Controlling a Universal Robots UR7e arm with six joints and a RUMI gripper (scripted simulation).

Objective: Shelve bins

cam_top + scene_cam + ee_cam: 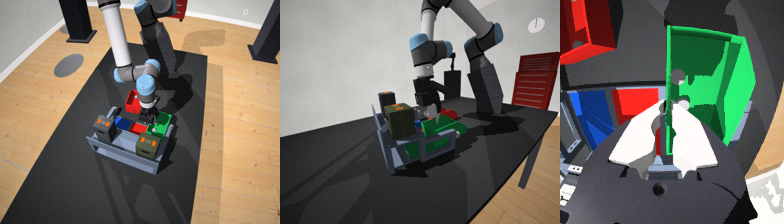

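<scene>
Grasping green bin [165, 118] [445, 120] [732, 92] by one wall with gripper [151, 123] [432, 118] [667, 100], tilted at shelf [122, 155] [390, 161] [744, 120], 3 o'clock of red mark [139, 128] [637, 102] in top view; could jam if pushed too high, or spill parts [154, 130] [678, 76] if overtipped.

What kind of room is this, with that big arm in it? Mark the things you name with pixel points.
Probably a workshop or robot lab: a red metal drawer cabinet [177, 11] [536, 83] stands behind a jointed grey-and-blue robot arm [118, 37] [428, 24], which reaches over a black-topped table [107, 188] [420, 199].

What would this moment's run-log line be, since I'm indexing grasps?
gripper: shut on green bin wall | green bin: tilted at shelf | red bin: off shelf
</scene>
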